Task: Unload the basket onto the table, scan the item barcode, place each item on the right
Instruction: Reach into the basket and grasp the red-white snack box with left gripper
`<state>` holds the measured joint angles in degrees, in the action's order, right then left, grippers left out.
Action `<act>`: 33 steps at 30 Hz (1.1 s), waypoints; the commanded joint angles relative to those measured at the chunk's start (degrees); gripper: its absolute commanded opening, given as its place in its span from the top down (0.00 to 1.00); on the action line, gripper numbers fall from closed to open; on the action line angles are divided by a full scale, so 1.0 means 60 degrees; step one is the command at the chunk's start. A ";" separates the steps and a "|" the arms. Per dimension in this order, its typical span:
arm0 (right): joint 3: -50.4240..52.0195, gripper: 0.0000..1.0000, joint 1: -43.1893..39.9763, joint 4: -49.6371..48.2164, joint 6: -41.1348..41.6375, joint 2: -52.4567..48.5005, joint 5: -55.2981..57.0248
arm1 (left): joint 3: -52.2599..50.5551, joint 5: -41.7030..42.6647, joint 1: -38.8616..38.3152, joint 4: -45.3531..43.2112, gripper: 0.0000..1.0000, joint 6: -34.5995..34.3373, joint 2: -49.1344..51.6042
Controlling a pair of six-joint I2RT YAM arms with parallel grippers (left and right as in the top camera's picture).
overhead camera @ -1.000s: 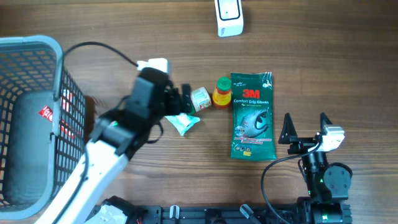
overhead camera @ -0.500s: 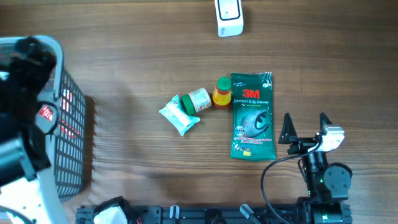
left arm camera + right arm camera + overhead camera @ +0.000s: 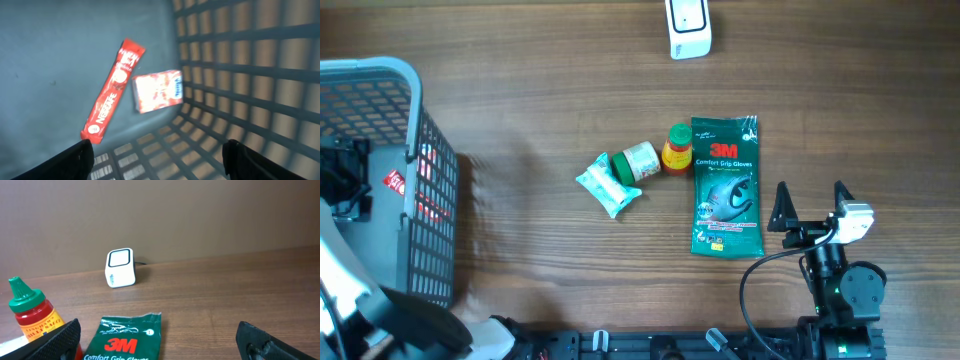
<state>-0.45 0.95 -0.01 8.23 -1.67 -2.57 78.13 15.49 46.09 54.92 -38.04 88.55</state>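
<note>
A brown wooden table (image 3: 520,60) with fine horizontal grain fills the overhead view. Behind the table's far edge rises a plain, dull brown wall (image 3: 200,210), evenly lit.

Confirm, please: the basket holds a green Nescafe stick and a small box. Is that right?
Not quite. The Nescafe stick is red, not green; the left wrist view shows it. The basket does hold it and a small box.

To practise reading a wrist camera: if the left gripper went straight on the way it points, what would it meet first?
The left gripper, jaws open, would probably meet the small red-and-white packet on the basket floor, beside the red Nescafe stick; depth is unclear.
</note>
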 commanded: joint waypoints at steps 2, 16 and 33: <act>0.0025 0.00 0.0025 -0.0015 -0.0120 0.0000 -0.0084 | -0.0667 0.0240 -0.0219 -0.0550 0.14 -0.0066 0.1042; 0.0025 0.00 0.0025 -0.0015 -0.0117 0.0000 -0.0084 | -0.2823 -0.0412 -0.0834 -0.3289 0.16 -0.0820 0.1494; 0.0025 0.00 0.0025 -0.0015 -0.0117 0.0000 -0.0080 | -0.3166 -0.0525 -0.1370 -0.4375 0.36 -0.1282 0.1800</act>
<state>-0.45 0.95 0.01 8.23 -1.67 -2.57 59.61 13.23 37.98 29.08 -44.84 97.01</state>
